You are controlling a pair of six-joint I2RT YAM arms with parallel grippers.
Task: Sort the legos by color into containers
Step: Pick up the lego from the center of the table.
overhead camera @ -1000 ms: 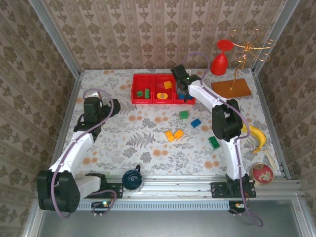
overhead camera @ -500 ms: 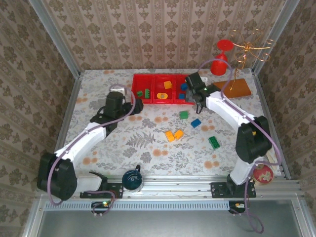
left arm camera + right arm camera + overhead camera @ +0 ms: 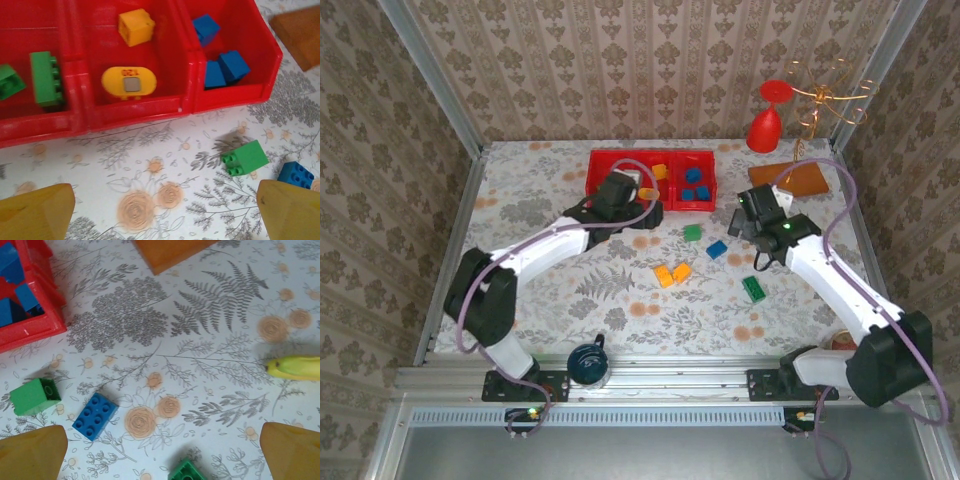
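Green lego point(image 3: 245, 157) lies on the counter point(image 3: 100, 165) just ahead of my spread left hand point(image 3: 162, 200); my right hand point(image 3: 161, 437) is spread too.

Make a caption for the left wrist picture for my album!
Red tray with legos sorted by color; one green lego waits outside on the table.

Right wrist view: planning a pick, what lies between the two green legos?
A blue lego lies between the upper green lego and the bottom-edge green lego, seen in the right wrist view.
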